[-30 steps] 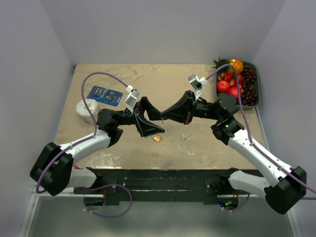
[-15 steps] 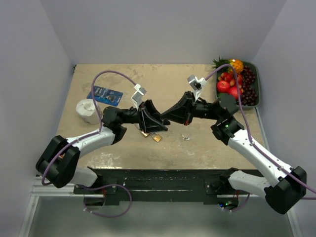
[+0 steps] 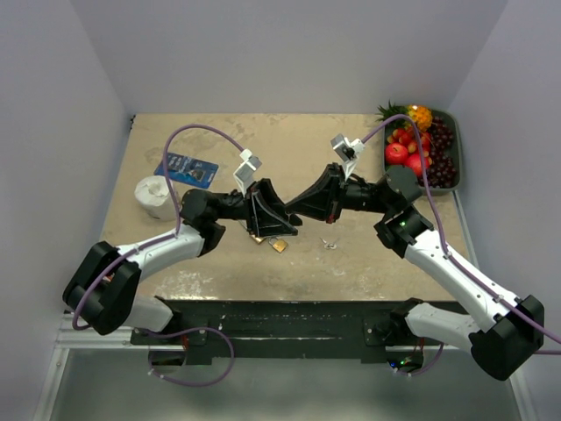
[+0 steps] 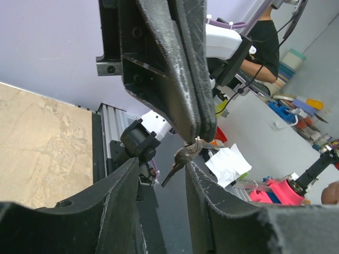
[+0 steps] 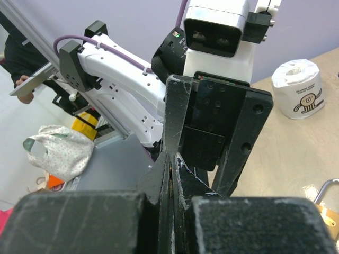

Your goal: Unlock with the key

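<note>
A small metal key [image 4: 181, 157] hangs from the shut fingertips of my right gripper [image 4: 203, 135], seen in the left wrist view. My left gripper [image 4: 161, 170] is open, with its two fingers on either side of the key and not closed on it. In the top view the two grippers meet tip to tip above the table's middle, the left gripper [image 3: 282, 223] and the right gripper [image 3: 293, 209]. A brass padlock [image 3: 278, 246] lies on the table just below them. It also shows in the right wrist view [image 5: 329, 211]. My right gripper [image 5: 172, 159] is pinched shut on the key.
A tray of fruit [image 3: 450, 132] stands at the back right. A blue packet [image 3: 185, 167] and a toilet roll [image 3: 155, 195] lie at the left. A pair of small metal keys [image 3: 330, 243] lies on the table right of the padlock.
My left arm has moved only a little, its gripper closing at the right gripper's tips and around the key. The right arm has barely moved.
</note>
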You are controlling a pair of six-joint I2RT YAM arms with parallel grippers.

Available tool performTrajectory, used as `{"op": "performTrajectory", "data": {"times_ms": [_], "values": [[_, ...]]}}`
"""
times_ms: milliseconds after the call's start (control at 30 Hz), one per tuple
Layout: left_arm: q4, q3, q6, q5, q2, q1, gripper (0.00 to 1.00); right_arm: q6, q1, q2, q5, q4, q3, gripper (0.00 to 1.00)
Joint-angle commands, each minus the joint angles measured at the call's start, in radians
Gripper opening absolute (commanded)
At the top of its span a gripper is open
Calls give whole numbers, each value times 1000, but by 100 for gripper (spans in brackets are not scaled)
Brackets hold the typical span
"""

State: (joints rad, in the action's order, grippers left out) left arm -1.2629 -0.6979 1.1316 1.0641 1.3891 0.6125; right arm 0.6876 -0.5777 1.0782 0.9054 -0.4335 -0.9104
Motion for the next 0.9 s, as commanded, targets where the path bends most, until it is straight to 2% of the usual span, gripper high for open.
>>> {"op": "performTrajectory", "data": {"times_ms": [0, 133, 233, 567, 667, 733, 767, 800, 833, 867], "values": [[-345, -31, 8, 23, -42, 12, 44, -22, -7, -18, -20, 2, -21, 0], [-343, -26, 8, 25, -48, 12, 42, -28, -7, -20, -26, 12, -22, 0], [-346, -22, 8, 23, -48, 13, 35, -31, -7, -18, -28, 16, -21, 0], [-308, 8, -10, 25, -50, 12, 1, -68, -5, -31, -48, 70, -27, 0], [-250, 17, -50, 43, -61, 13, 0, -80, -5, -32, -51, 85, -27, 0], [-97, 12, -113, 63, -87, 13, 0, -101, -7, -40, -59, 131, -34, 6], [-13, -1, -219, 68, -100, 13, 0, -137, -5, -41, -71, 159, -41, 9], [220, -14, -295, 73, -116, 13, 0, -160, -5, -44, -79, 223, -59, 15], [370, -32, -387, 68, -152, 12, 0, -181, -5, -50, -85, 260, -71, 19], [537, -87, -612, 54, -169, 13, 0, -225, -7, -54, -101, 294, -94, 22]]}}
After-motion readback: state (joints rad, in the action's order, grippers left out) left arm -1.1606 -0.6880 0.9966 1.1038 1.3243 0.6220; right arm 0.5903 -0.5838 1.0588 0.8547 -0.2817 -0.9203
